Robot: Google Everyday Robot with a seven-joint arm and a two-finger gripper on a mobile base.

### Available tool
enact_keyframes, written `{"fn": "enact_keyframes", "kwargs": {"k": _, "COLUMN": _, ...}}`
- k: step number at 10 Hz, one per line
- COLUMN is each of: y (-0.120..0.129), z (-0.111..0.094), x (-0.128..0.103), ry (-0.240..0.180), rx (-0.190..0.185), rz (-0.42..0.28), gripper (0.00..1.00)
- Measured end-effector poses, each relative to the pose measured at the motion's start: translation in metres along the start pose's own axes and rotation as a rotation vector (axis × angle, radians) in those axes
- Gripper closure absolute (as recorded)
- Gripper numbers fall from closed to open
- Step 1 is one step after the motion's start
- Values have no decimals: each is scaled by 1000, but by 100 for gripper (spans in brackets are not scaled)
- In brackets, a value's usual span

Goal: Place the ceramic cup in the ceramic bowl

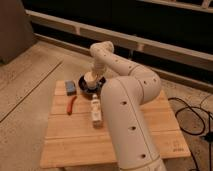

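Note:
The dark ceramic bowl [83, 83] sits at the back left of the wooden table [100, 137]. The cream-white ceramic cup [91, 78] is at the bowl, directly under my gripper [93, 75], which comes down from the wrist above. The gripper covers the cup's top, and I cannot tell whether the cup rests in the bowl or hangs just over it. The large white arm [125, 100] hides the bowl's right side.
A blue-grey block [71, 88] lies left of the bowl. A red-orange slim item [71, 105] lies in front of it. A white bottle [95, 112] stands upright mid-table. Cables [192, 117] trail on the floor at the right.

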Motion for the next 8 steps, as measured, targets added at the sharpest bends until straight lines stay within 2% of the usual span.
{"fn": "enact_keyframes", "kwargs": {"k": 3, "y": 1, "z": -10, "x": -7, "ry": -10, "rx": -40, "rz": 15, "gripper": 24}}
{"fn": "enact_keyframes", "kwargs": {"k": 5, "y": 9, "z": -38, "x": -18, "ry": -65, "rx": -94, "rz": 15, "gripper": 24}}
{"fn": "enact_keyframes", "kwargs": {"k": 6, "y": 18, "z": -62, "x": -25, "ry": -115, "rx": -136, "rz": 8, "gripper": 24}}
{"fn": "enact_keyframes", "kwargs": {"k": 7, "y": 20, "z": -73, "x": -29, "ry": -137, "rx": -153, "rz": 6, "gripper": 24}}
{"fn": "enact_keyframes", "kwargs": {"k": 8, "y": 20, "z": -76, "x": -29, "ry": -143, "rx": -158, "rz": 6, "gripper": 24}}
